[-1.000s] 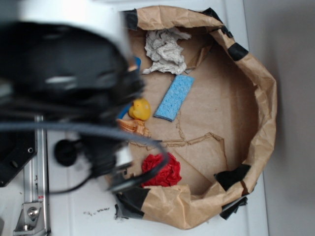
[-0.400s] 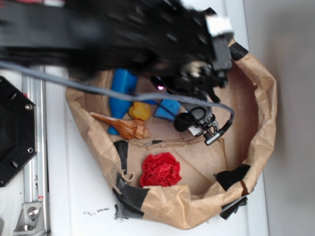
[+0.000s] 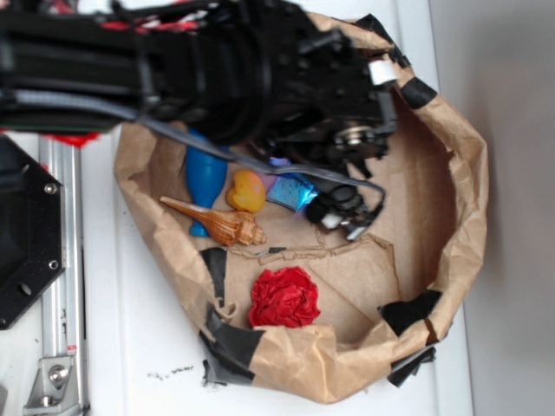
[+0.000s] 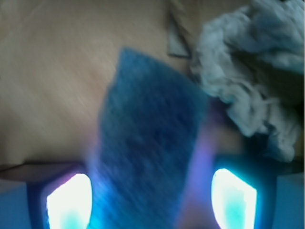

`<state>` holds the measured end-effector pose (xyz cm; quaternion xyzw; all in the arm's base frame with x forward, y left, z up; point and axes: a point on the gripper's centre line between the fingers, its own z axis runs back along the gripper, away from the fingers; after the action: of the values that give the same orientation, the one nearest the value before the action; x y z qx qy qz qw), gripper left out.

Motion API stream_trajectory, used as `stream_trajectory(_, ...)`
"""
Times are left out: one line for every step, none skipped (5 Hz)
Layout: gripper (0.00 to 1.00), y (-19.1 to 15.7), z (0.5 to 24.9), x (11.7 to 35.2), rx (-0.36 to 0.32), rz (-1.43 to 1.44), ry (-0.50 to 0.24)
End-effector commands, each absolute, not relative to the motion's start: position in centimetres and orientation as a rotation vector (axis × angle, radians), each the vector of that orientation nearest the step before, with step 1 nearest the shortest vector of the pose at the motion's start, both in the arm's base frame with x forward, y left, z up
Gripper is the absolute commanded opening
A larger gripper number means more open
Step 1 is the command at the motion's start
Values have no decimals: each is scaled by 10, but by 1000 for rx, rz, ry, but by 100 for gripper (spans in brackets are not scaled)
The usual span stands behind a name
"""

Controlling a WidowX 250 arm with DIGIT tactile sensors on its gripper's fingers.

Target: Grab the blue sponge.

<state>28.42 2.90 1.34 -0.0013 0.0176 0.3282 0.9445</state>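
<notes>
The blue sponge (image 4: 147, 143) lies flat on the brown paper, blurred, filling the middle of the wrist view. My gripper (image 4: 151, 200) is open just above it. Its two glowing fingers (image 4: 69, 200) stand apart, one on each side of the sponge's near end. Whether they touch the sponge I cannot tell. In the exterior view the black arm (image 3: 260, 69) covers most of the sponge (image 3: 292, 191); only its lower end shows, lit bluish.
A crumpled grey rag (image 4: 252, 81) lies right beside the sponge's far end. Left of the sponge sit a yellow duck (image 3: 247, 191), a glossy blue bottle (image 3: 204, 178) and a seashell (image 3: 217, 221). A red cloth (image 3: 284, 297) lies nearer. Paper bag walls (image 3: 468, 173) ring everything.
The arm has swung from the left across the bag and settled over the sponge. It now hides the rag and most of the sponge in the exterior view.
</notes>
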Motion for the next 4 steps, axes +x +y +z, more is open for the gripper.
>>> stream_trajectory(0, 34, 11, 274, 25, 748, 43)
stream_trajectory(0, 30, 41, 280, 63, 560, 29)
stream_trajectory(0, 17, 91, 282, 110, 319, -103)
stream_trajectory(0, 12, 141, 274, 79, 73, -177)
